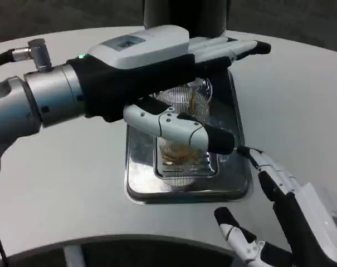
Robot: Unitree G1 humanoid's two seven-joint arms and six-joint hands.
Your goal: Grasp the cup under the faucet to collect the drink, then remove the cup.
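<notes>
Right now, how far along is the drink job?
Done: the clear cup is on the metal drip tray, below the dark dispenser.
In hand: a thin amber stream is falling into the cup and amber liquid sits at the bottom, so it is filling.
Left: grasp the cup and lift it away. The right hand is open and moving beside the tray.

Left robot hand (174, 83) is open above clear cup (186, 119) on metal drip tray (140, 186).

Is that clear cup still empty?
No, the cup on the metal drip tray already has amber drink in it, with a thin stream running down.
</notes>
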